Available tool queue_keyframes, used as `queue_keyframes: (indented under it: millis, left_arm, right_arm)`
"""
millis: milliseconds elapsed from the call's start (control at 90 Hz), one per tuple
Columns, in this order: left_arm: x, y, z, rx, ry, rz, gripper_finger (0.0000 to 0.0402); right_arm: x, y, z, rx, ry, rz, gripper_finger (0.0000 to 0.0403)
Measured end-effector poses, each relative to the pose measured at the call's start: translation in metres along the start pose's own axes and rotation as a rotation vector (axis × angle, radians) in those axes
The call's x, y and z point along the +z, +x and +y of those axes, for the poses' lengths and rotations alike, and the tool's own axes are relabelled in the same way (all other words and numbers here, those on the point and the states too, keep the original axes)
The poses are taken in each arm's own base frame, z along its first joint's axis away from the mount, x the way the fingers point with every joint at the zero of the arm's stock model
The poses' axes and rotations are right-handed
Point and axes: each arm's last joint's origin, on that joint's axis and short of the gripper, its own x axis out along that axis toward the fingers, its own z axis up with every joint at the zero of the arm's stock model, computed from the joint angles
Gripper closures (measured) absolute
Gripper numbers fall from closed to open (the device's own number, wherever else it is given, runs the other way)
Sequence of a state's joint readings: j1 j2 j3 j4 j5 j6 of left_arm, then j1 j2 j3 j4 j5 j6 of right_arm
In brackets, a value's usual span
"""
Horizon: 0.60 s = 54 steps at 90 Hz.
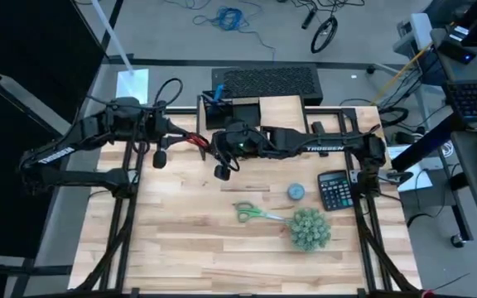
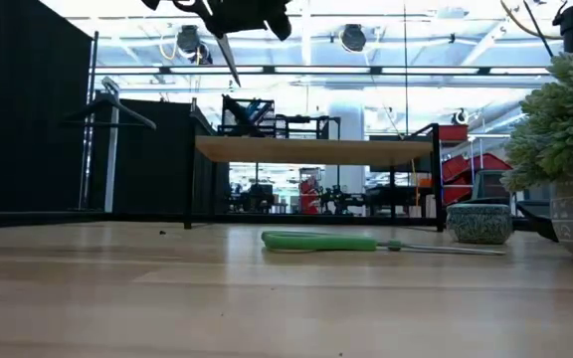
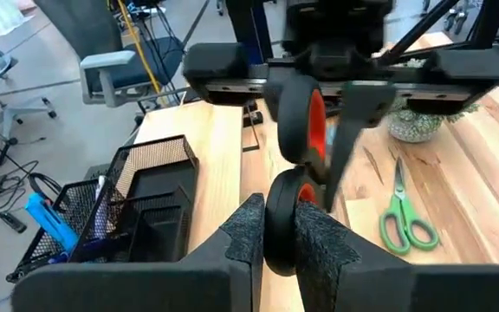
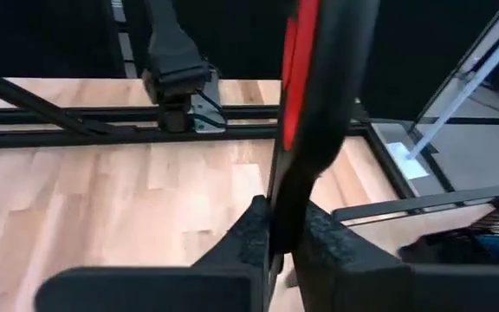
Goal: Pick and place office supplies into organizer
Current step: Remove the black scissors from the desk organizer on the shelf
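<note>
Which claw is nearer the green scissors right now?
Right. The right claw hangs just up-table from the green scissors; the left claw is farther off, beside the organizer.

Overhead camera looking straight down on the whole table (image 1: pixel 189 232), low camera at tabletop height facing level across it, both catching the green scissors (image 1: pixel 255 213) at frame centre, two wrist cameras close behind their fingers.

Table (image 1: pixel 180 232): pale wood planks, smooth, lightly sheened. Organizer (image 3: pixel 137 208): black wire mesh. Red scissors (image 3: pixel 306 139): glossy black-and-red plastic handles. Green scissors (image 3: pixel 403 217): plastic handles, metal blades. Left gripper (image 3: pixel 284 238) pads: rough matt foam.
</note>
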State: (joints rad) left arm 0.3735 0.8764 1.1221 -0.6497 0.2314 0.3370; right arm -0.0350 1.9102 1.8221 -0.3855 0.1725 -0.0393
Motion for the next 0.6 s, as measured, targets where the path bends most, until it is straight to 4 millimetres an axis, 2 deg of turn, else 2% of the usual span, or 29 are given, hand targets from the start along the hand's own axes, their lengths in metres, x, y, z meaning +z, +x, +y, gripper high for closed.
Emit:
queue_keyframes:
  millis: [233,356,511,600]
  left_arm:
    - [0.000,0.000,0.001,0.042,-0.006,0.007,0.0288]
    - [-0.001,0.000,0.003,0.082,-0.010,0.028,0.0236]
    - [-0.003,0.000,0.002,0.094,-0.014,0.057,0.0186]
    - [-0.004,0.000,0.002,0.093,-0.016,0.065,0.0172]
  right_arm:
    - [-0.010,-0.003,-0.001,-0.035,-0.040,0.110,0.0391]
    - [-0.016,-0.017,0.000,-0.019,-0.046,0.219,0.0393]
    - [-0.035,-0.033,0.005,0.046,-0.017,0.453,0.0391]
    - [-0.050,-0.033,0.009,0.124,0.038,0.574,0.0391]
